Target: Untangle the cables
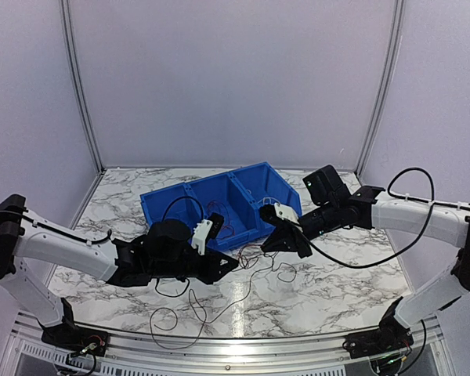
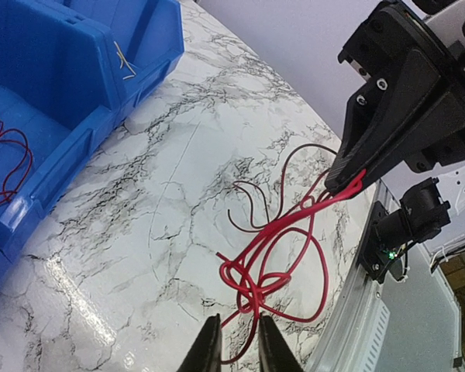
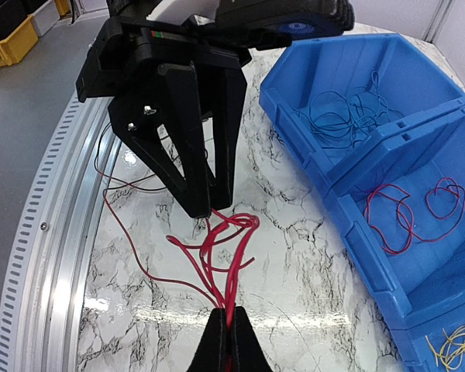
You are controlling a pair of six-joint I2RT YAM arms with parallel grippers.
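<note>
Red cables (image 3: 225, 248) are stretching in a tangle above the marble tabletop (image 1: 313, 298), strung between both grippers. Right gripper (image 3: 228, 329) jaws are pressing together on the strands; left gripper (image 2: 235, 341) jaws are closing around the opposite loop. Beyond, more wires are lying inside the blue bin (image 1: 254, 184).

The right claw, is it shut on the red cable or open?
Shut on the red cable. The right wrist view shows the right claw with fingers pressed together and red strands running into them.
</note>
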